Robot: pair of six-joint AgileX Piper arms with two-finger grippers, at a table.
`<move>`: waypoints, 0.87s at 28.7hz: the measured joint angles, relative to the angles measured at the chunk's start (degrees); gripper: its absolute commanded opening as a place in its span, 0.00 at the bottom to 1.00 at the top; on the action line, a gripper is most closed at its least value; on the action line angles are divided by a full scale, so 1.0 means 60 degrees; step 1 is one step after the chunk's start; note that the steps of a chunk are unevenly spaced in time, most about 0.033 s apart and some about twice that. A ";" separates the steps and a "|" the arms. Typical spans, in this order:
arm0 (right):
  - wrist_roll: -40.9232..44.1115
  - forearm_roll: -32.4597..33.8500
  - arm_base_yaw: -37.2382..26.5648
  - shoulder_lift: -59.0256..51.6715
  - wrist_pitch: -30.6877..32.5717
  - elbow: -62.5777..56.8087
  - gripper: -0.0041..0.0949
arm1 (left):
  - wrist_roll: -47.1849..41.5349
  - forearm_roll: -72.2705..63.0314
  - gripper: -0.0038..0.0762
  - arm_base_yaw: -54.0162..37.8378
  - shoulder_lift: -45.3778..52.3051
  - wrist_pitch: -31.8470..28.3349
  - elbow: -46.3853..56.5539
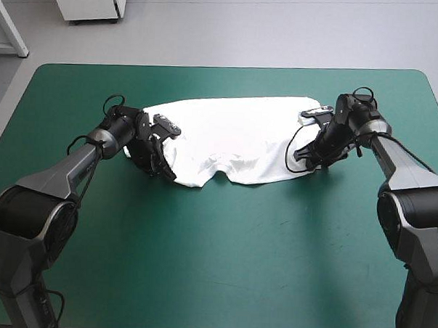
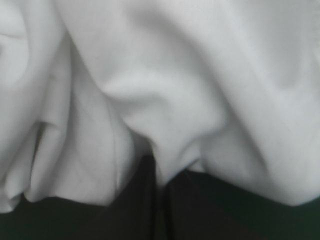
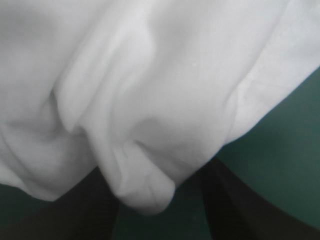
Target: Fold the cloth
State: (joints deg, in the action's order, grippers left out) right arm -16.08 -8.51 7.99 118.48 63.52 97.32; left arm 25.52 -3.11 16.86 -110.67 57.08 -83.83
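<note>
I am looking at the T-shirt (image 1: 227, 139) lying spread, though rumpled, on the teal-green cover (image 1: 214, 265). It is sitting toward twelve o'clock from the cover's middle, with its long sides running from nine to three. The notch dipping into its six o'clock edge is, I think, the neck opening, but the high view is showing it too small for me to be sure.

The left gripper (image 2: 160, 172) is resting at the shirt's eight o'clock corner. Its black fingers (image 2: 135, 210) are meeting in one narrow arch with a ridge of white fabric drawn down into the seam between them, so it is pinching the cloth.

The right gripper (image 3: 155, 170) is sitting at the shirt's three o'clock edge, low against the cover. Its fingers (image 3: 235, 210) are standing well apart, and a rounded fold of the shirt is drooping into the gap between them without being clamped. Beside that fold, bare cover is showing past the shirt's hemmed edge.
</note>
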 measured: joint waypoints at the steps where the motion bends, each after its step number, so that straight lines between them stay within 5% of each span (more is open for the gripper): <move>1: -0.0041 -0.0012 -0.0002 0.0030 0.0033 0.0021 0.33 | 0.0000 0.0000 0.04 0.0000 0.0000 0.0000 0.0000; 6: -0.0479 -0.0071 -0.0044 0.0124 0.0127 0.0105 0.03 | 0.0000 0.0000 0.04 0.0000 0.0000 -0.0009 0.0000; 18: -0.0789 -0.1438 -0.0010 0.0091 0.0566 0.0222 0.03 | -0.0010 -0.0614 0.04 0.0046 0.0276 0.0134 0.0103; 25: -0.0789 -0.1610 -0.0002 -0.1802 0.1008 0.0343 0.03 | -0.0391 -0.0912 0.04 0.0113 0.2633 0.0931 -0.0436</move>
State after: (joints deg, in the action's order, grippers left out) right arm -20.81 -18.17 7.98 107.67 69.57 99.38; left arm 23.18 -8.58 17.54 -94.87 62.67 -86.44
